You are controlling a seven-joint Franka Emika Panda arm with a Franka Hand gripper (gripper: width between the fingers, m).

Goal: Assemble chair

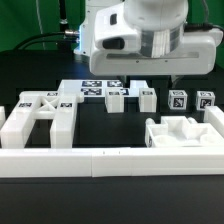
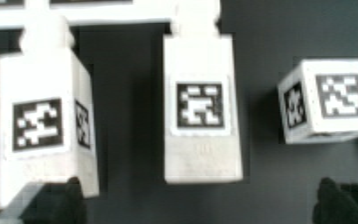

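The chair lies in loose white parts carrying black-and-white tags. In the exterior view a big H-shaped frame (image 1: 40,115) lies at the left. Several short posts (image 1: 148,98) stand in a row behind the middle, and a chunky slab (image 1: 185,131) lies at the right front. My gripper (image 1: 162,72) hangs over the row of posts. In the wrist view three tagged posts show: one (image 2: 51,110), a middle one (image 2: 202,105) and a third (image 2: 336,95). My gripper (image 2: 202,205) is open and empty. Its dark fingertips (image 2: 51,205) straddle the middle post's near end without touching it.
The marker board (image 1: 95,88) lies flat behind the H-shaped frame. A long low white rail (image 1: 110,160) runs across the front of the table. The tabletop is black. Two more posts (image 1: 205,100) stand at the exterior view's right.
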